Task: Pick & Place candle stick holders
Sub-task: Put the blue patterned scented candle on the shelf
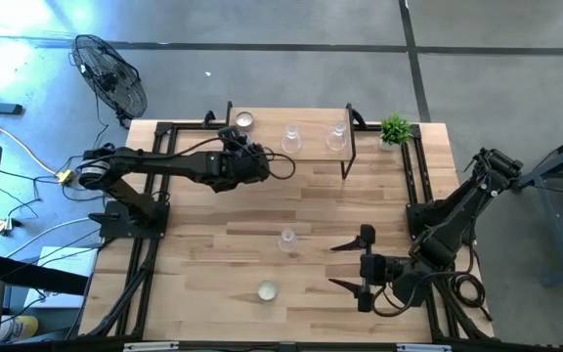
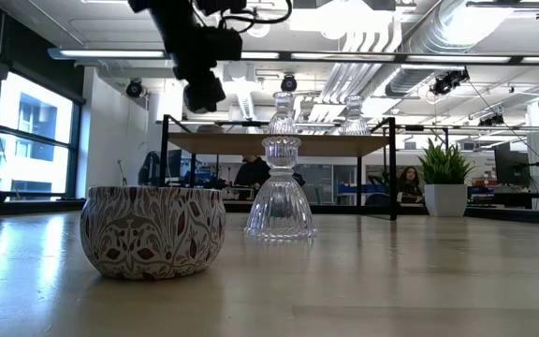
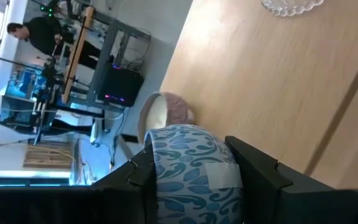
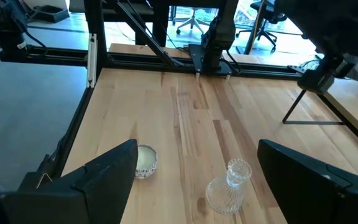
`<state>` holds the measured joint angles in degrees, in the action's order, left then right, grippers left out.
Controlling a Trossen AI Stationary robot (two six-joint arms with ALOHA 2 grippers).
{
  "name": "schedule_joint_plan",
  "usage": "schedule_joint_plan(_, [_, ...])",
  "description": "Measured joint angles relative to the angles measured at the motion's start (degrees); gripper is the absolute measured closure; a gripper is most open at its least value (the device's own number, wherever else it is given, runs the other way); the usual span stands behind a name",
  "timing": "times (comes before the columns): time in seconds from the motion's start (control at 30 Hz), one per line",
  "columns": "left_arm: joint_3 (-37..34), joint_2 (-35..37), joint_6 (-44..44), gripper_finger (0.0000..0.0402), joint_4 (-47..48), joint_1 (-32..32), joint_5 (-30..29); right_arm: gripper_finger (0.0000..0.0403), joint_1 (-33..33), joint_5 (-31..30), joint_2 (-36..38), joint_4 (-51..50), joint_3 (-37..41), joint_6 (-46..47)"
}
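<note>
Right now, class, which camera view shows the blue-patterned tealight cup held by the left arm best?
The left wrist view: the blue-patterned cup is at the bottom middle of the frame, clamped between the left tool's dark fingers. In the high view the tool hides it near the raised shelf. The low view shows only the arm overhead; the right wrist view does not show it.

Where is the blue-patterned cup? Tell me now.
Left wrist view: the blue-patterned cup is held in the left gripper, above the raised shelf at its left end, beside a pinkish cup.

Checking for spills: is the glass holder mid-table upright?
Upright: the glass holder stands on its wide base, stem up, beside the patterned tealight cup.
</note>
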<state>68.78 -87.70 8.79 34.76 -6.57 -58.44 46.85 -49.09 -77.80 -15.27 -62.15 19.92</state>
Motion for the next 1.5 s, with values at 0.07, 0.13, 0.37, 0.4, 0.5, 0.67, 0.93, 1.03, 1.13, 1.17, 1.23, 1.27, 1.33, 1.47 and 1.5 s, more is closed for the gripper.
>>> schedule_joint_plan(0.07, [-1.0, 0.0, 1.5, 0.0251, -2.9, -0.6, 1.2, 0.0078, 0.0, 0.0, 0.0, 0.0, 0.0, 0.0])
schedule_joint_plan(0.13, [-1.6, 0.0, 2.9, 0.0251, -5.4, -1.1, 3.0, 0.0078, 0.0, 0.0, 0.0, 0.0, 0.0, 0.0])
schedule_joint_plan(0.37, [-4.1, 0.0, 5.1, 0.0251, -8.6, -3.1, 5.5, 0.0078, -0.1, -0.3, 0.0, 0.0, 0.0, -0.7])
schedule_joint_plan(0.4, [-4.3, 0.0, 5.1, 0.0251, -8.6, -3.3, 5.6, 0.0078, -0.3, -0.1, 0.0, 0.0, 0.0, -0.7])
schedule_joint_plan(0.5, [-5.0, 0.0, 4.9, 0.0251, -8.6, -4.1, 7.0, 0.0078, -0.9, 0.7, 0.0, 0.0, 0.0, -0.7])
schedule_joint_plan(0.67, [-6.0, 0.0, 5.0, 0.0251, -9.2, -4.4, 8.4, 0.0078, -2.2, 2.8, 0.0, -0.2, 0.0, -0.7])
schedule_joint_plan(0.93, [-7.6, 0.0, 6.0, 0.0250, -12.0, -5.1, 8.5, 0.0083, -3.3, 4.4, 0.0, -0.2, 0.0, -0.6])
schedule_joint_plan(1.03, [-8.1, 0.0, 6.1, 0.0250, -13.2, -6.0, 9.6, 0.0090, -3.4, 4.7, 0.0, -0.2, 0.0, -0.5])
schedule_joint_plan(1.13, [-8.1, 0.0, 6.1, 0.0250, -13.2, -6.2, 9.8, 0.0093, -3.4, 4.7, 0.0, -0.2, 0.0, -0.6])
schedule_joint_plan(1.17, [-8.1, 0.0, 6.1, 0.0250, -13.4, -6.2, 9.9, 0.0094, -3.4, 4.7, 0.0, -0.2, 0.0, -0.6])
schedule_joint_plan(1.23, [-8.2, 0.0, 6.1, 0.0250, -14.1, -6.2, 10.2, 0.0094, -3.4, 4.7, 0.0, -0.2, 0.0, -0.6])
schedule_joint_plan(1.27, [-8.2, 0.0, 6.1, 0.0250, -14.2, -6.2, 10.7, 0.0094, -3.4, 4.7, 0.0, -0.2, 0.0, -0.7])
schedule_joint_plan(1.33, [-8.2, 0.1, 6.1, 0.0250, -14.3, -6.2, 12.0, 0.0094, -3.4, 4.7, 0.0, -0.2, 0.0, -0.8])
schedule_joint_plan(1.47, [-8.2, 0.1, 6.2, 0.0250, -14.4, -6.2, 13.0, 0.0094, -3.4, 4.7, 0.0, -0.3, 0.0, -0.9])
schedule_joint_plan(1.5, [-8.2, 0.1, 6.3, 0.0250, -14.4, -6.2, 13.1, 0.0094, -3.4, 4.7, 0.0, -0.4, 0.0, -0.9])
